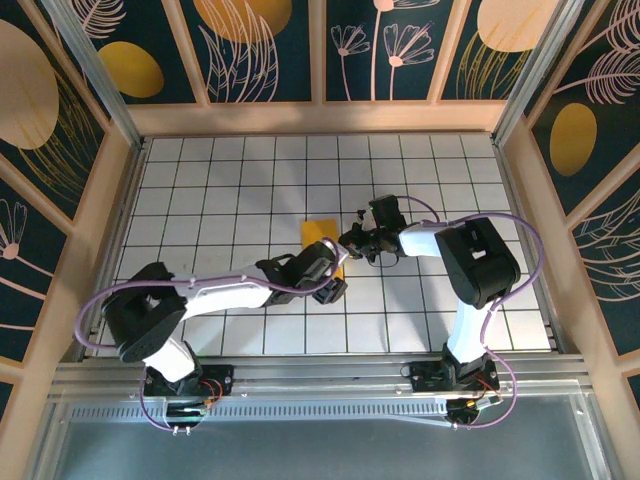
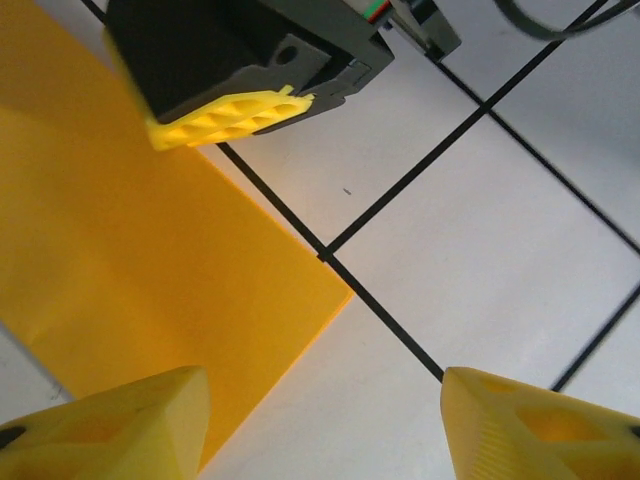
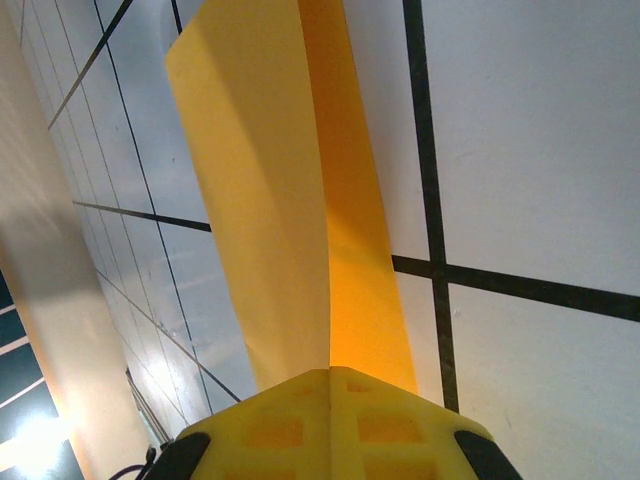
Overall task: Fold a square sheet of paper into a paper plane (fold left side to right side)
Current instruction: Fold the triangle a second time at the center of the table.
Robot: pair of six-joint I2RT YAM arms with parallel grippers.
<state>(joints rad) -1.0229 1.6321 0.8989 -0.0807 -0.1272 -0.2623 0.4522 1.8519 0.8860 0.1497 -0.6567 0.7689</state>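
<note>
The square sheet of paper lies on the tiled table near its middle, between the two arms. From above it shows as a narrow orange strip whose long axis runs far to near, slanting slightly right at the near end.

The right gripper sits just right of the strip, so the paper lies to its left. In the right wrist view the right gripper has its fingers pressed together on an edge of the paper. One layer rises off the table as a lifted flap, while another band lies flat just beside it.

The left gripper hangs over the near end of the strip. In its own view the left gripper has its fingers spread wide and holds nothing. A corner of the paper lies flat between them and the right gripper's yellow pad.

The right arm alone has hold of the paper. The fold probably turns on carrying that flap across the far-to-near axis, with the left gripper close enough to press the flat layer down.

No container stands on the table
</note>
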